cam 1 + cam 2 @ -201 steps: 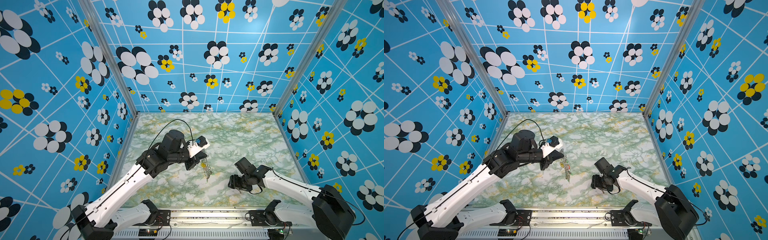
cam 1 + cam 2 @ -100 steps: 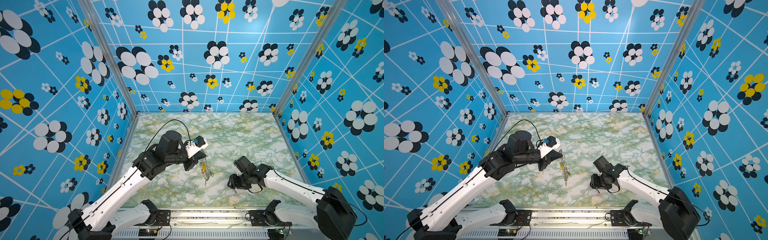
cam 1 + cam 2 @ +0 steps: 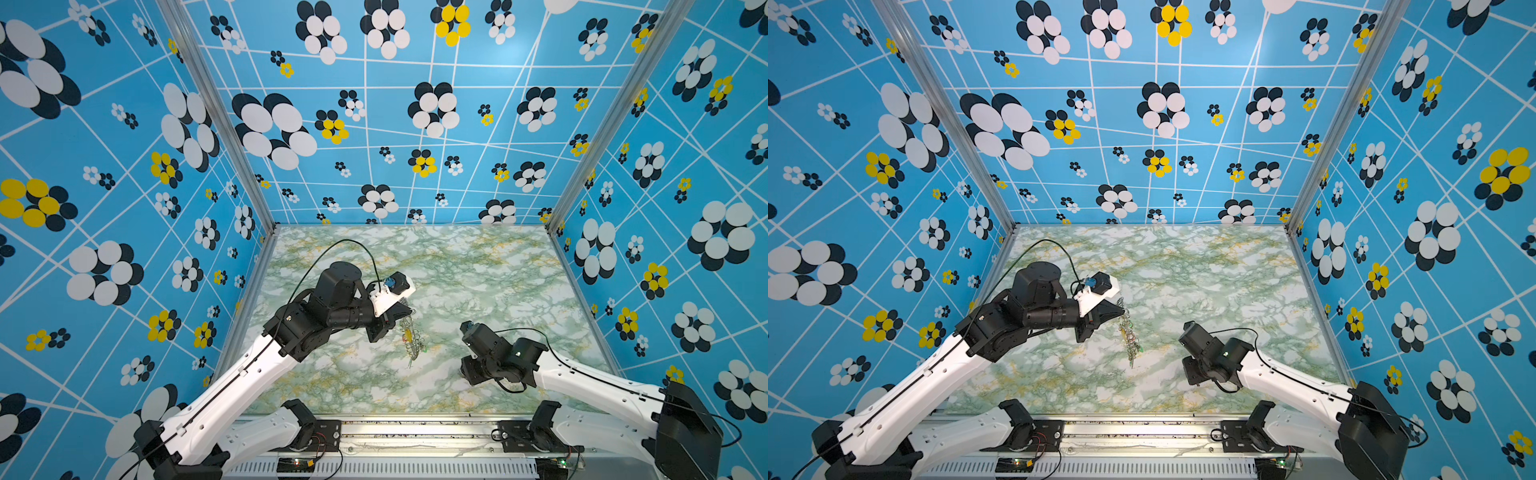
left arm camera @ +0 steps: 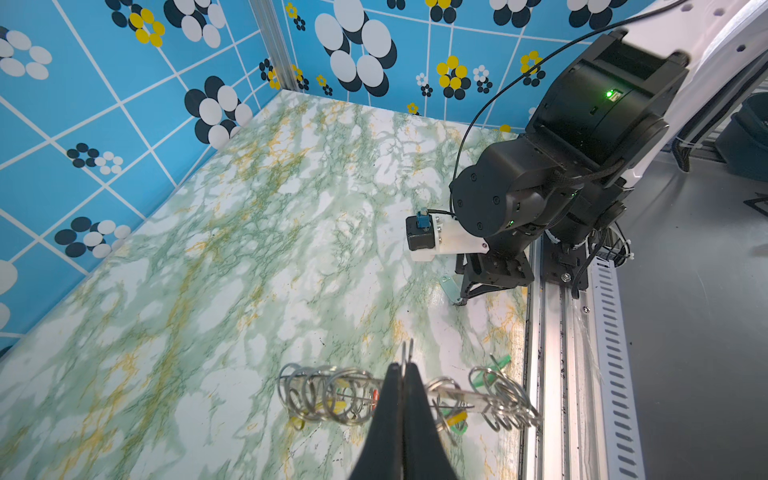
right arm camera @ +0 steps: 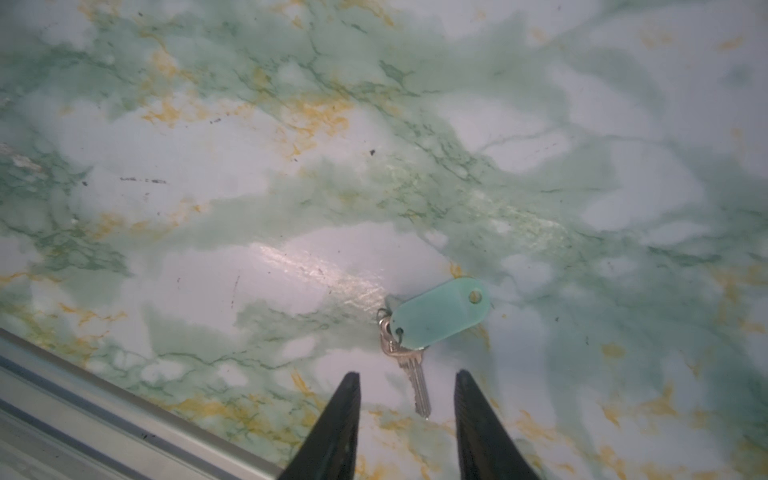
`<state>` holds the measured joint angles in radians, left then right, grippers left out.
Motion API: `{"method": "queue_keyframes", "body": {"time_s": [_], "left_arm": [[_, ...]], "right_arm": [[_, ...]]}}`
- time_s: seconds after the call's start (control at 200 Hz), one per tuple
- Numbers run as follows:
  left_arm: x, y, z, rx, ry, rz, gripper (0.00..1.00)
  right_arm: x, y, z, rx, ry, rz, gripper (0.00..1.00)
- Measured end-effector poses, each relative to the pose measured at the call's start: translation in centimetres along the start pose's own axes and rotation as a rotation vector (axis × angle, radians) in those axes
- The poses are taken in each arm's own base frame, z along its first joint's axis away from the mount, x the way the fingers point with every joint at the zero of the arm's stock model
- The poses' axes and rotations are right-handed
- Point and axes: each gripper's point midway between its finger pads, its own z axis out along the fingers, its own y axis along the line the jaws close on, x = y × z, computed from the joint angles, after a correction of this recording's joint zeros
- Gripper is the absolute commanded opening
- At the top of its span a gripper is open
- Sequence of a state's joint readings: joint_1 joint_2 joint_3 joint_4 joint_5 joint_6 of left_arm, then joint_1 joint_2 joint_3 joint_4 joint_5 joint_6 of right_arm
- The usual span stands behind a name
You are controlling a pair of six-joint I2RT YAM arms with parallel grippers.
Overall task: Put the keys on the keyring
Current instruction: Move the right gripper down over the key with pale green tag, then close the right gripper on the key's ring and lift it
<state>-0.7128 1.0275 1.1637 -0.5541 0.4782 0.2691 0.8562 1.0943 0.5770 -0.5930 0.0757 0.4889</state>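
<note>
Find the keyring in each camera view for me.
Both top views: keyring just right of centre in the left one, just left of centre in the right one, over the marble tabletop.
Left wrist: close up, crossing the left gripper.
Right wrist: not in it.
Shared landmark: that gripper, shut on it.

both top views are bright and evenly lit from above, with saturated colours and sharp detail. the walls (image 3: pixel 124 208) bow outward toward the frame edges, a wide-lens warp. shadows on the table (image 3: pixel 478 266) are faint and soft. the front rail (image 3: pixel 395 430) carries a pale strip of glare. the left wrist view is crisp at mid distance, but the left fingers (image 4: pixel 388 415), close to the lens, are dark and blurred. the right wrist view is hazy and soft throughout, with a washed bluish cast. a streaky sheen (image 5: pixel 320 266) lies near the key (image 5: pixel 411 370), whose edges are smeared. the right fingers (image 5: pixel 338 428) are black, featureless wedges.
</note>
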Motion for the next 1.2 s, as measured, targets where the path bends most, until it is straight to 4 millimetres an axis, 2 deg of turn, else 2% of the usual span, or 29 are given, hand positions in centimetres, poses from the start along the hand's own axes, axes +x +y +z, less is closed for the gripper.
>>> {"method": "queue_keyframes", "body": {"time_s": [0.15,0.49,1.199], "left_arm": [[-0.1,-0.2,-0.4,-0.003,-0.010,0.005,0.00],[0.0,-0.3,-0.5,-0.004,-0.011,-0.002,0.00],[-0.1,-0.1,-0.8,-0.021,-0.016,0.003,0.00]], "right_arm": [[-0.1,0.2,0.5,-0.008,-0.014,0.003,0.29],[0.8,0.2,1.6,-0.020,-0.023,0.003,0.29],[0.4,0.7,2.8,-0.024,-0.023,-0.008,0.20]]}}
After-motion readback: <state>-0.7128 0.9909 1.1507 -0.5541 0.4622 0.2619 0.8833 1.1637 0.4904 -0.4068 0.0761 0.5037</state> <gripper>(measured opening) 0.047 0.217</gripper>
